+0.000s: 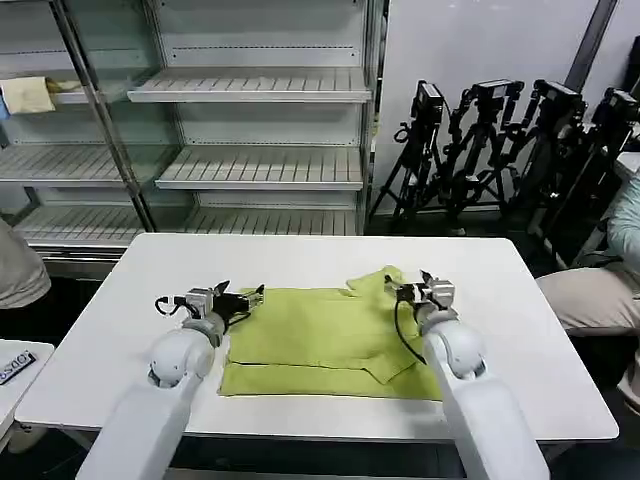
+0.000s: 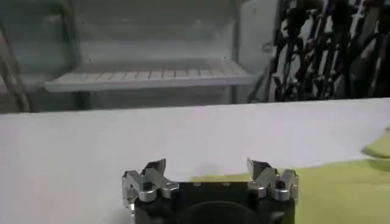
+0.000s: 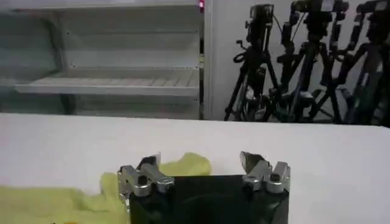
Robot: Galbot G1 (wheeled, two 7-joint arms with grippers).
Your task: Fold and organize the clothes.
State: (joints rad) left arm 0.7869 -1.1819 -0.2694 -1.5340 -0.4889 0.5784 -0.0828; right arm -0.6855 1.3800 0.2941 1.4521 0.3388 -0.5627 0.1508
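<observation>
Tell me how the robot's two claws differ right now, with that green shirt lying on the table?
The left gripper sits at the T-shirt's left edge, over a flat, smooth part of the cloth; the right gripper sits near the far right corner, beside a bunched-up lump of fabric. The left gripper points forward, toward the table's far edge; the right gripper points forward too. Both are open, holding nothing, low over the white table.

Both arms are being seen clad in smooth, rounded white shells with bulbous joints. A black cable is being looped beside each wrist. The left gripper (image 2: 207, 173) and the right gripper (image 3: 201, 167) are being shown as black blocks carrying silver metal fingers (image 2: 149, 179) fastened with round screws.
</observation>
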